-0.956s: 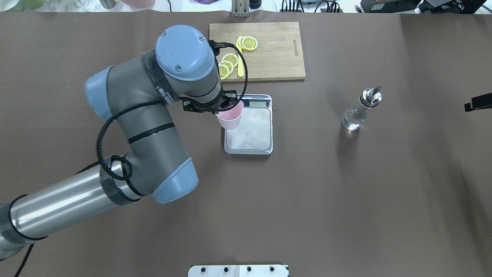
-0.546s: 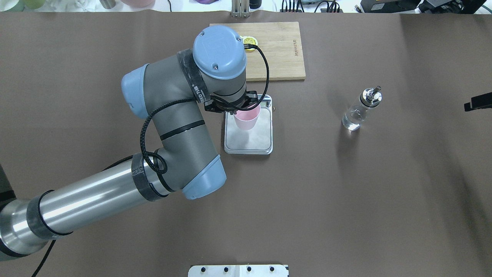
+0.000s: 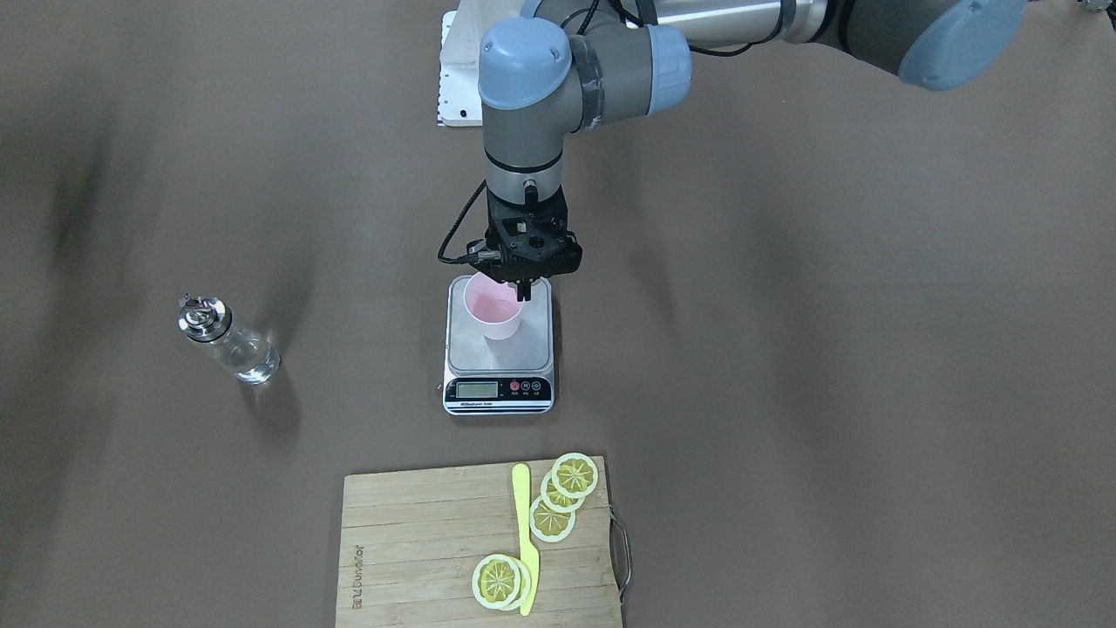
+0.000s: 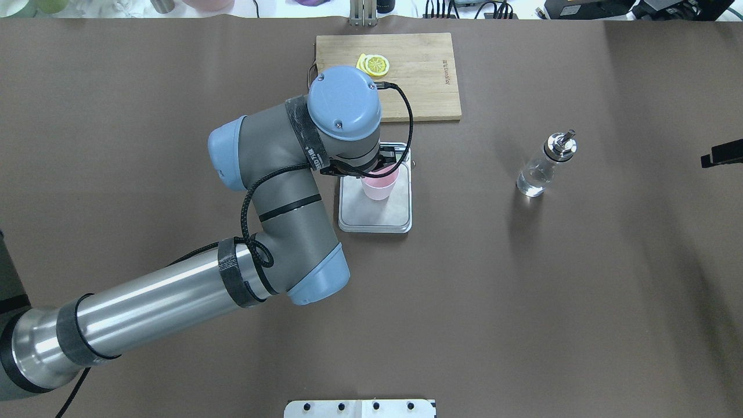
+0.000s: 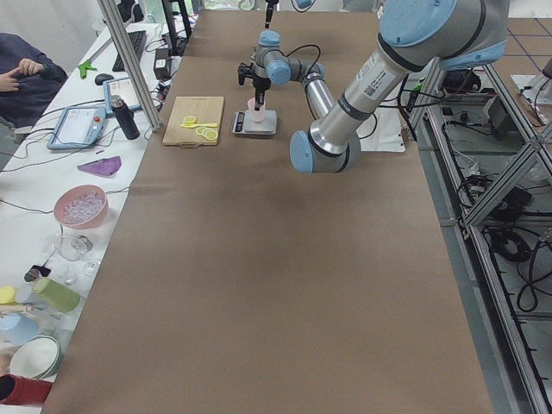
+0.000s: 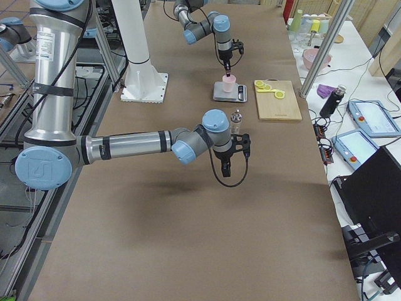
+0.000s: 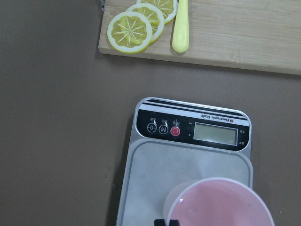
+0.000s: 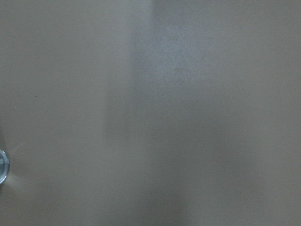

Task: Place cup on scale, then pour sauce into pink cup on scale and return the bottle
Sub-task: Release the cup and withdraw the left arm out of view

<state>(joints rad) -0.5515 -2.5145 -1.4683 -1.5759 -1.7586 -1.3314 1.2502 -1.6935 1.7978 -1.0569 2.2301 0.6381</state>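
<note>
Two views differ: front cam shows left tool (image 3: 520, 290) pinching pink cup (image 3: 494, 312) rim at mid-frame over scale (image 3: 499, 353) platform; overhead hides grip behind wrist, shows bottle (image 4: 537, 174) standing apart, mid-right on tabletop (image 4: 522, 290). Side view only: right tool (image 6: 244, 144) nr bottle, grip can't tell.

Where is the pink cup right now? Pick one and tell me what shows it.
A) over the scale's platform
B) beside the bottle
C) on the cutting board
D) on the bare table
A: the cup is over the scale platform with the left gripper at its rim, well apart from the bottle.
</note>
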